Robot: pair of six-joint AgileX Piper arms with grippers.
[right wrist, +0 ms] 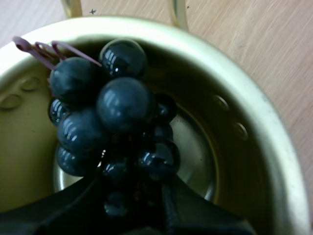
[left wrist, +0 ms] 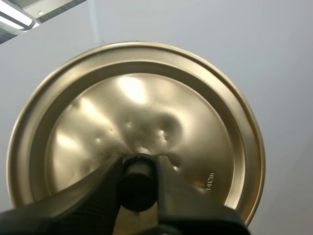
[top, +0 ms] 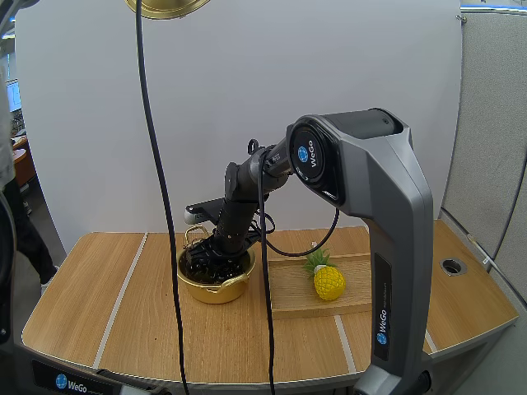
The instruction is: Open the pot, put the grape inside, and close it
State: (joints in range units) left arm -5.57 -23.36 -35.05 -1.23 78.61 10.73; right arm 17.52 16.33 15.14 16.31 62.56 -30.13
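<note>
Your right gripper (right wrist: 133, 193) is down inside the open pot (right wrist: 254, 122), its two fingers closed narrowly on the lower berries of the bunch of grapes (right wrist: 122, 105). The dark, glossy bunch sits below the pot's rim, with its reddish-brown stem leaning against the inner wall. You cannot tell from the right wrist view whether the bunch touches the bottom.

From the high view you can see the right arm reaching forward and down, so the right gripper (top: 216, 253) is sunk into the gold pot (top: 216, 290). The pot stands on the table (top: 99, 304), just beside the left edge of the wooden tray (top: 288, 300). On that tray lies a yellow toy pineapple (top: 328, 281), apart from the pot.

Your left gripper (left wrist: 139, 177) is clamped on the black knob (left wrist: 137, 190) of the lid (left wrist: 146, 98), one finger on each side of it. The gold lid (top: 165, 6) hangs high above the table, well apart from the pot.
</note>
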